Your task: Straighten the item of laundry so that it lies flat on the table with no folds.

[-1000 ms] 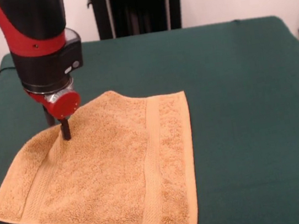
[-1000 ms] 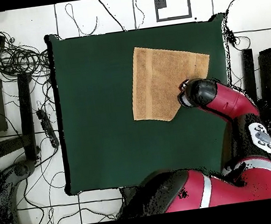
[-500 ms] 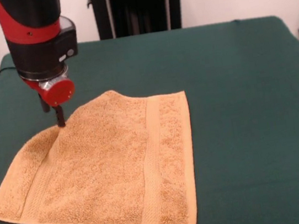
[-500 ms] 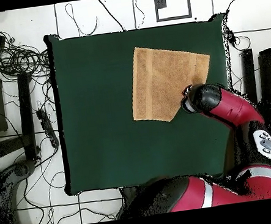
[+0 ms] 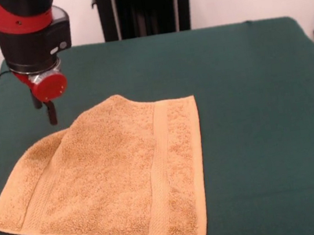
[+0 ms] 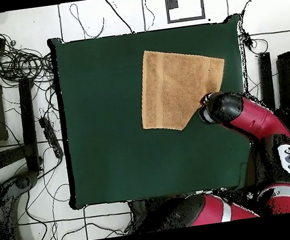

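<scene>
1. The red and black arm [image 5: 27, 24] comes down near the table's [image 5: 245, 81] left far corner in the front view.
2. The gripper [image 5: 47, 109] hangs below a round red wrist disc [image 5: 48, 86], dark fingertips pointing down.
3. From overhead, the arm's end [image 6: 222, 107] sits near the table's right edge.
4. Finger spacing cannot be made out.

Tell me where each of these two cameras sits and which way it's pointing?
Front view: sits raised across the table, facing the robot; looks at the orange-tan towel; shows the red-and-black arm's wrist and gripper coming down at upper left.
Overhead view: hangs above, looking straight down at the table and surrounding floor; shows the arm reaching in from the bottom right.
Shared: towel, green table and arm, turned half round between views.
</scene>
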